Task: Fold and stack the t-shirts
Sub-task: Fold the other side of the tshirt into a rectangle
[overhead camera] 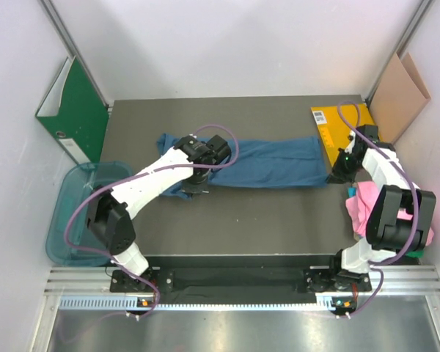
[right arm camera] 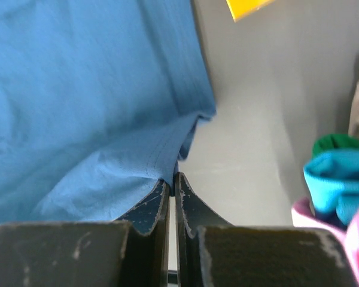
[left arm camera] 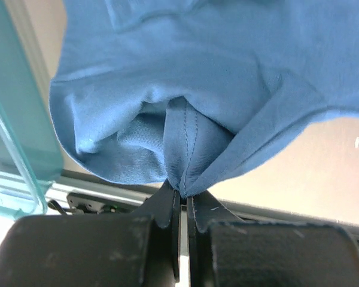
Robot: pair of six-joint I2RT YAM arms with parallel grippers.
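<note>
Top external view: the blue t-shirt (overhead camera: pixel 271 163) lies stretched sideways across the middle of the dark table (overhead camera: pixel 279 220), spanning from arm to arm. The left gripper (overhead camera: pixel 193 185) sits at the shirt's left end, where the cloth bunches into folds; the right gripper (overhead camera: pixel 337 174) sits at its right end, just beside a yellow flat object (overhead camera: pixel 341 132). Left wrist view shows the left gripper (left arm camera: pixel 182 194) with its jaws pressed together on a pinched seam of the blue t-shirt (left arm camera: pixel 197 72) - the fabric fans out above the tips. Right wrist view shows the right gripper (right arm camera: pixel 173 179) likewise clamped on a hemmed edge of the blue t-shirt (right arm camera: pixel 78 89). A pink t-shirt (overhead camera: pixel 365 199) is heaped at the table's right edge by the right arm, with a teal t-shirt (right arm camera: pixel 338 176) bundled against it. A green binder (overhead camera: pixel 77 117) leans at the far left above a clear teal bin (overhead camera: pixel 73 213) - a cardboard sheet (overhead camera: pixel 400 95) leans at the far right.
</note>
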